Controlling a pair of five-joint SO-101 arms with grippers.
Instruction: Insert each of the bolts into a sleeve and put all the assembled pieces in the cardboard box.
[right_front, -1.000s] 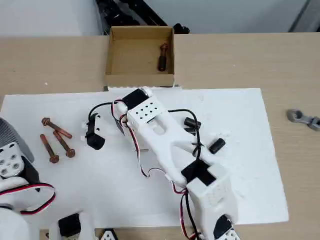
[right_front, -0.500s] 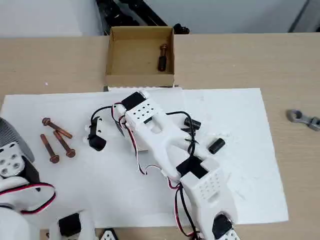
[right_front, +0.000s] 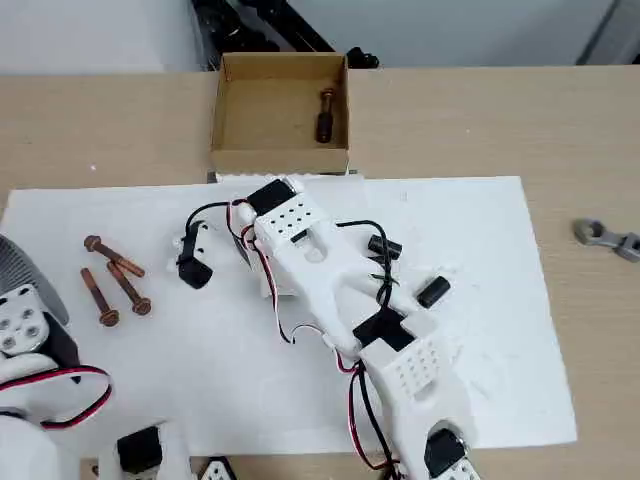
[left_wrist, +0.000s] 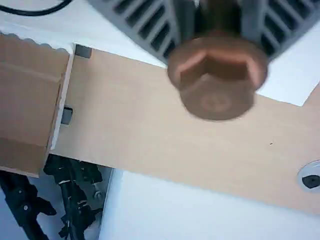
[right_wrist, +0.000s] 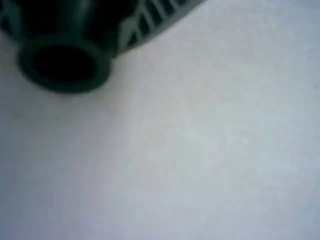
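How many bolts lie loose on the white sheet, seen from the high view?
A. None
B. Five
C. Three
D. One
C: three bolts lie close together on the white sheet, near its left end.

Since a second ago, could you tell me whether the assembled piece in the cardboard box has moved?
No. The assembled piece lies where it was, beside the right wall of the cardboard box.
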